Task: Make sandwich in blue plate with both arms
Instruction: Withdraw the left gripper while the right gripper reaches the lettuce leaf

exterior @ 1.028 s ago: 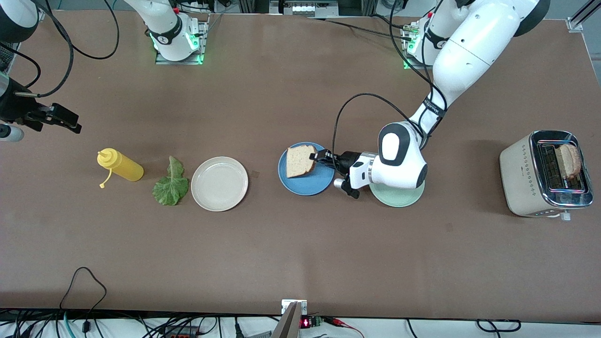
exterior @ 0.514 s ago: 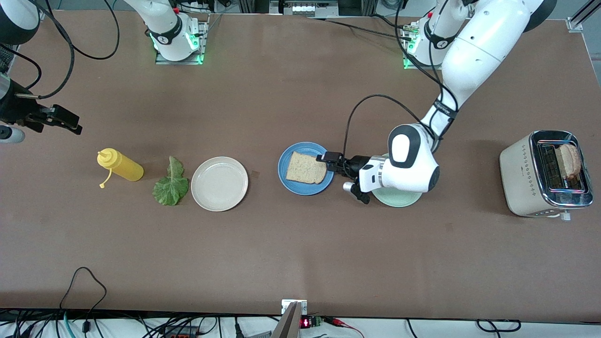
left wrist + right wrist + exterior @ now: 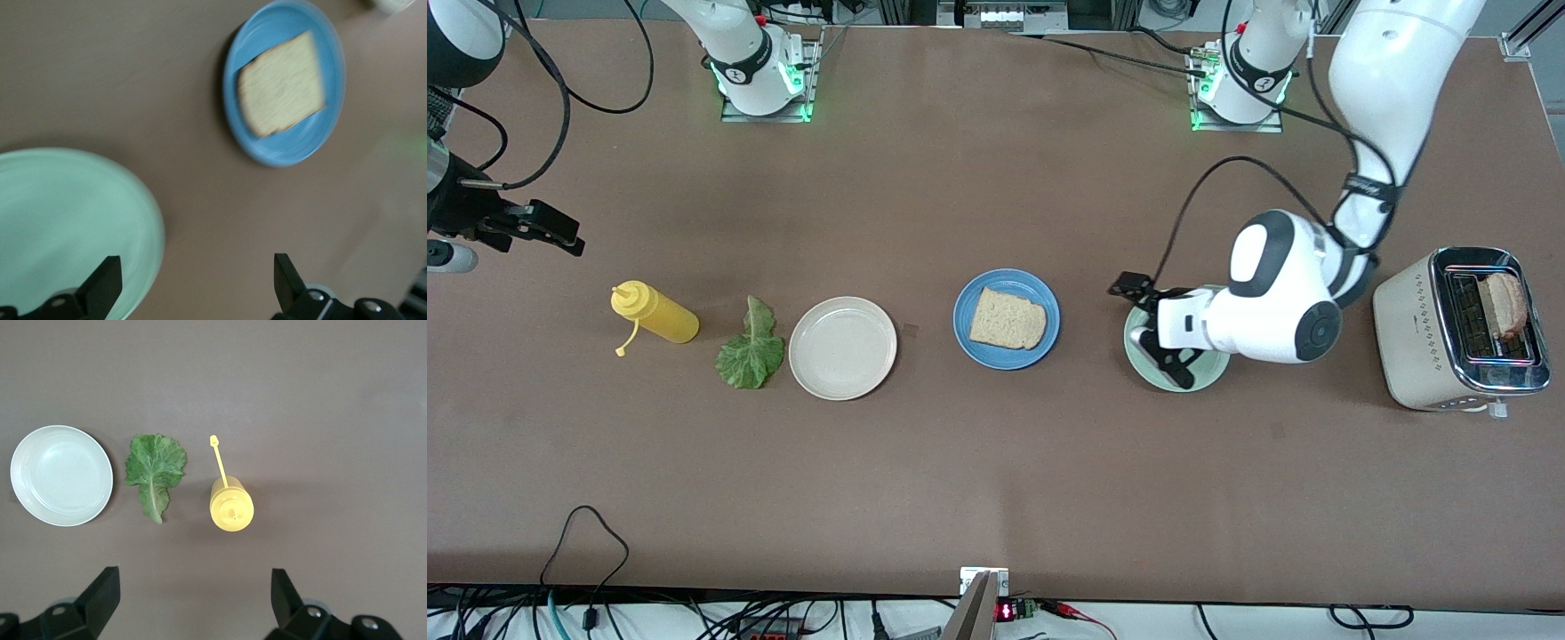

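With one bread slice flat on the blue plate, the limp, light lettuce leaf wants a gentle stem-end pinch; the left gripper over the mint plate and the waiting right gripper over the bench's right-arm end both hold their fingers spread, empty.

bread slice released flat on blue plate, left gripper withdrawn

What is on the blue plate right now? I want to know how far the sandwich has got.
One bread slice lies flat on the blue plate. Nothing tops it; whatever lies beneath it is covered.

Bread slice on plate, between two other plates; toaster at left arm's end.
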Available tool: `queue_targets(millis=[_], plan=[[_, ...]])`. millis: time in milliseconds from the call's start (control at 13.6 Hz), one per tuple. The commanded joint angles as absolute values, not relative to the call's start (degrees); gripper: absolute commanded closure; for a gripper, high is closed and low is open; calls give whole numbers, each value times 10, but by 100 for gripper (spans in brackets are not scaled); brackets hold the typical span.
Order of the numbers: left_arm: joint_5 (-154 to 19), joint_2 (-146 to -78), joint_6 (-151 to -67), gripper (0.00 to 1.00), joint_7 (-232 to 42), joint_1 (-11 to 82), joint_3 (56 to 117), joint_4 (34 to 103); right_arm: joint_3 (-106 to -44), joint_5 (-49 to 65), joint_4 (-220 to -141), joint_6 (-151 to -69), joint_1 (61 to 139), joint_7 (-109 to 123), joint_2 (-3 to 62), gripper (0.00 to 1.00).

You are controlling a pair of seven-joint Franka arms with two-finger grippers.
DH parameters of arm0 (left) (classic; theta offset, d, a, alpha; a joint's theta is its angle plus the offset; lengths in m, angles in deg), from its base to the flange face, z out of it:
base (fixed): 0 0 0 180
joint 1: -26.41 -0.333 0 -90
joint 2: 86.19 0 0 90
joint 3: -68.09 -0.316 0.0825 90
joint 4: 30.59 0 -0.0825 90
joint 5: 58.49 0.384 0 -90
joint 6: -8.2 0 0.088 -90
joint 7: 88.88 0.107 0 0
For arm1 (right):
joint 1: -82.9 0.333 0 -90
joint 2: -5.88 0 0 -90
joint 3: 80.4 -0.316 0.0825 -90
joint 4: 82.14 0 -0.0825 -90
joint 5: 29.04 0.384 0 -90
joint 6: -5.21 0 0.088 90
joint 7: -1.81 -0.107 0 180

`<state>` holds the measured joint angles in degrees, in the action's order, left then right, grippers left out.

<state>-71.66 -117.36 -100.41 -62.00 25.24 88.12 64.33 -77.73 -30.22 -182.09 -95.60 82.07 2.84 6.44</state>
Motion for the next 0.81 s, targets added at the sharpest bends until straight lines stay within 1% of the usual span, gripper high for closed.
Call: queue_targets(millis=[0, 147, 294, 514, 734], plan=[[-561, -1147, -962, 0, -626, 232, 878, 645, -779, -294, -1815, -953, 819, 30, 66, 0], [-482, -1129, -919, 0, -630, 229, 876, 630, -779, -294, -1815, -956, 820, 30, 68, 0], [-420, -1126, -868, 0, -665, 227, 873, 590, -779, -295, -1815, -956, 820, 31, 69, 0], [-378, -1116, -746, 0, -673, 224, 873, 493, -781, -295, -1816, -955, 821, 30, 73, 0], [-381, -1112, -681, 0, -678, 210, 872, 390, -782, -290, -1817, -964, 847, 21, 97, 0]])
